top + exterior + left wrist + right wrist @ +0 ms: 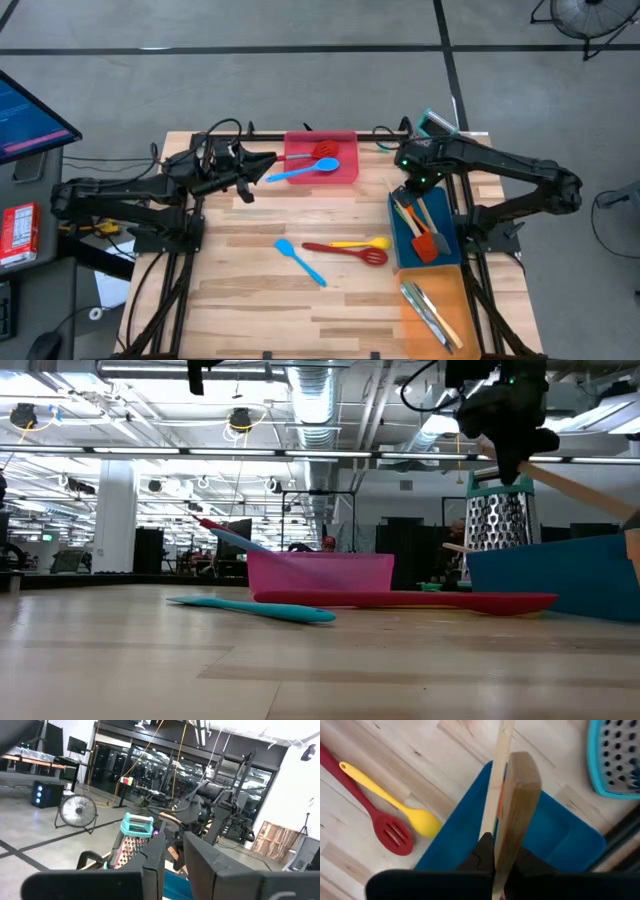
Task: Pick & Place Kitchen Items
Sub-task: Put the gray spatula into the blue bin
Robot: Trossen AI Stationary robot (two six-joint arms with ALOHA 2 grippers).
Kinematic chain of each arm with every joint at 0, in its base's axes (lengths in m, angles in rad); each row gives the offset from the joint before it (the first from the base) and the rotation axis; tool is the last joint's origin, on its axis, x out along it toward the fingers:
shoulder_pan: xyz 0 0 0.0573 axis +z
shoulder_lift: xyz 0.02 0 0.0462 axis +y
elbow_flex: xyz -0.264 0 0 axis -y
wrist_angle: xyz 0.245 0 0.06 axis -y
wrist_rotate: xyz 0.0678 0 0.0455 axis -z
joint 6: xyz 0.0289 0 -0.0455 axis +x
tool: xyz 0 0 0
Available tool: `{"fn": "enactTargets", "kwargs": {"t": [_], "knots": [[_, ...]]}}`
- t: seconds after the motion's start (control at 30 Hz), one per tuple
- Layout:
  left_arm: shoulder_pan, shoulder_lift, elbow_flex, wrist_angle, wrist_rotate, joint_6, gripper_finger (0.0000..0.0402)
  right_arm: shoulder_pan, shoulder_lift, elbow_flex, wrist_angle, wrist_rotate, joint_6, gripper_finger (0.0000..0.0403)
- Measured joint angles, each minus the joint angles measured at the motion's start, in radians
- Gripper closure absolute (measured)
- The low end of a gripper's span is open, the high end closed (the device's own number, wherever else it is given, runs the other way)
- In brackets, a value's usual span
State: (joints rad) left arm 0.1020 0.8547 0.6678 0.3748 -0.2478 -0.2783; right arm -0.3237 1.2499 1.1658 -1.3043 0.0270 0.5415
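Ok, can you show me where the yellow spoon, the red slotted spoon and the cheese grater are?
yellow spoon [422, 821]: right wrist view, on its bowl.
red slotted spoon [394, 836]: right wrist view, on its slotted head.
cheese grater [497, 520]: low view, on its perforated metal face.

Robotics lab/open industrial hall: exposed ceiling ducts [318, 405], strip lights, PC monitors [232, 532], floor fan [77, 811], concrete floor.

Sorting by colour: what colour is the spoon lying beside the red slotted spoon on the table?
Yellow: the spoon shows best in the right wrist view.
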Motion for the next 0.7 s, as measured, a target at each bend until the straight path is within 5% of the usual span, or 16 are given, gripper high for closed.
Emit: {"fn": "enactTargets", "kwargs": {"t": [0.7], "knots": [[0.03, -0.209, 0.0, 0.0, -0.044, -0.01, 0.0348, -0.053, 0.0, -0.121, 0.175, -0.001, -0.029, 0.0387]]}}
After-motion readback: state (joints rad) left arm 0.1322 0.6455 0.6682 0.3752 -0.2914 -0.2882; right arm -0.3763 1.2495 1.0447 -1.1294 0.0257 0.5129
